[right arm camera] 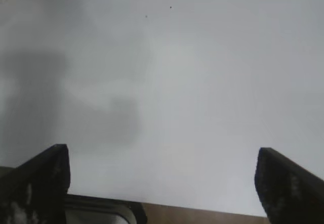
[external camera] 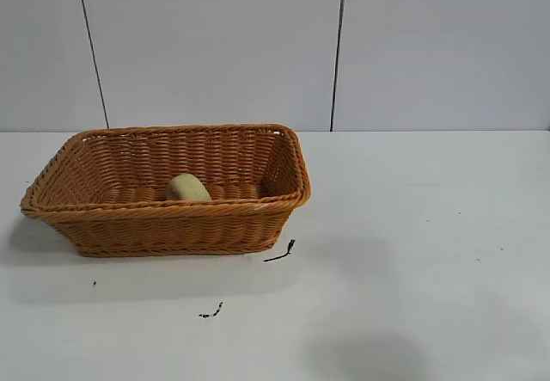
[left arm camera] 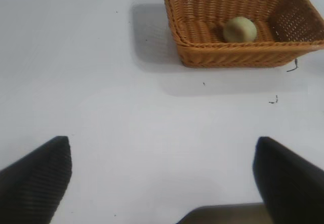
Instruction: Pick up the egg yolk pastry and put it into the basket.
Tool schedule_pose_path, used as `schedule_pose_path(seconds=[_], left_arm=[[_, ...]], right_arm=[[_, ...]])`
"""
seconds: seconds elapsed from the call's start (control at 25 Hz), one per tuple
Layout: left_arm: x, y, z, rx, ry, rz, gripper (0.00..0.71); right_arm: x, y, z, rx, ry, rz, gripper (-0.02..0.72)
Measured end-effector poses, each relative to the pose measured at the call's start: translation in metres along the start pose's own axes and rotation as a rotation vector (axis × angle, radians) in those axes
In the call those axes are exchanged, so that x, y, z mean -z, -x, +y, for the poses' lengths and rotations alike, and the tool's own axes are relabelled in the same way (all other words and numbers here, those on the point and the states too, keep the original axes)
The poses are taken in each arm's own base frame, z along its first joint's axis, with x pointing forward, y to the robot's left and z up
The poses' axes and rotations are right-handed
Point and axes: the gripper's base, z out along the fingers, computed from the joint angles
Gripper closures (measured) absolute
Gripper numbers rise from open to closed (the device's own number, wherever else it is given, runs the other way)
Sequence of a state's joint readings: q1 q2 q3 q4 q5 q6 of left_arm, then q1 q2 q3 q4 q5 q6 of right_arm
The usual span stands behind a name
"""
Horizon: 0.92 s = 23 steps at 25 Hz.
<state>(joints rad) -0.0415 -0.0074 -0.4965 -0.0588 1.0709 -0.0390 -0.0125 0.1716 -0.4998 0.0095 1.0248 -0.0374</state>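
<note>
A pale white table [external camera: 412, 226] fills the lower half of the exterior view, with grey wall panels behind it. Neither arm appears there, though a soft shadow lies at lower centre-right.

Nearest in each wrist view are that arm's own fingers. The left gripper [left arm camera: 162, 181] is spread wide with nothing between its fingers, over bare table, and the right gripper [right arm camera: 162, 183] is likewise spread and empty.

Farther off, at left of centre in the exterior view, stands the basket [external camera: 51, 193], and the egg yolk pastry [external camera: 187, 188] already lies inside it near the front wall. The placing looks done. What seems left is to keep both arms high and clear of the rim.

The left wrist view, with the basket at its upper right, shows the pastry resting on the woven floor; the exterior view hides its base behind the front wall. The right wrist view shows only table, shadows and specks.
</note>
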Motion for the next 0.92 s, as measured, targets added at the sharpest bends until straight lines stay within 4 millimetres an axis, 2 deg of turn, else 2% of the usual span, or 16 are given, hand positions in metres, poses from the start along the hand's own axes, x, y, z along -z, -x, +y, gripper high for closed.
schedule_pose_path(seconds=[0.24, 0.92], left_arm=[[0.0, 0.0, 0.0, 0.0, 0.0, 0.0, 0.015], [0.0, 0.0, 0.0, 0.0, 0.0, 0.0, 0.015]], right_arm=[[0.023, -0.014, 0.001, 0.001, -0.005, -0.171, 0.015], [0.023, -0.015, 0.0, 0.029, 0.026, -0.175, 0.015]])
